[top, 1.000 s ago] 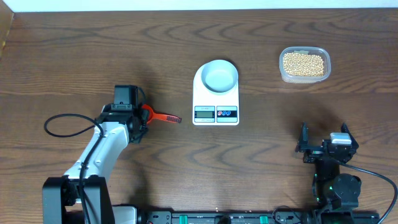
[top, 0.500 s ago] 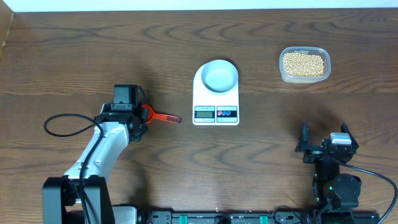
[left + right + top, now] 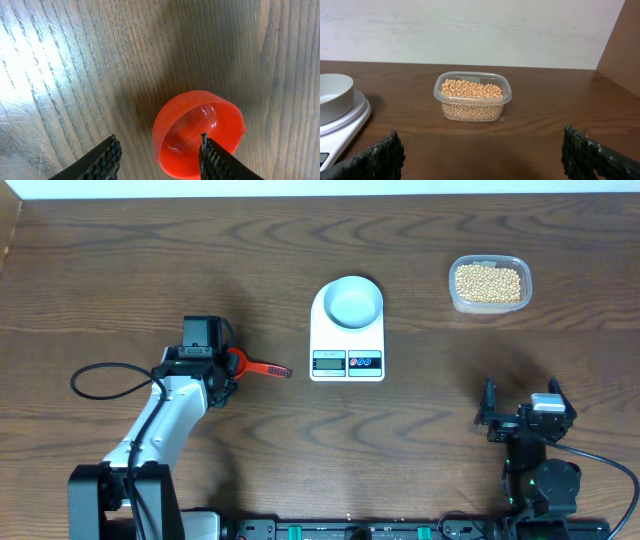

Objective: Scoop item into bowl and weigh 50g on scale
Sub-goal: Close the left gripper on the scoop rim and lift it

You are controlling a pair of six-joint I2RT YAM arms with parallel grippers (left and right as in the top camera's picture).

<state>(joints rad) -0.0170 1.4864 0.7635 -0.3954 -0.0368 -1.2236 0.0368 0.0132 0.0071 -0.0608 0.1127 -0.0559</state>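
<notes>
1. Dark wood-grain table (image 3: 100,280) is seen under both arms, and a pale wall (image 3: 470,30) is seen behind it in the right wrist view.
2. At the near right, the right gripper (image 3: 481,136) is held high over the wood with its jaws spread wide. Nothing is held between them.
3. At the near left, the left gripper (image 3: 158,144) is held over a red scoop (image 3: 200,125). Its jaws are parted and set astride the left wall of the scoop's cup. 1 finger (image 3: 107,157) is seen outside the cup, over bare wood and apart from it. The other is seen over the cup's hollow, and no pinch is shown. The handle (image 3: 268,369) is pointed toward the scale.
4. Farther back, in the middle, the scale (image 3: 347,340) is placed with its display and 2 buttons toward the robot. The bowl (image 3: 354,302) is seated on its far part. The display's writing is too small to be read.
5. Farthest back, at the right, the beans (image 3: 488,282) are kept in a clear tub (image 3: 455,298), well apart from both grippers. In the right wrist view the tub is framed between the spread fingers.
</notes>
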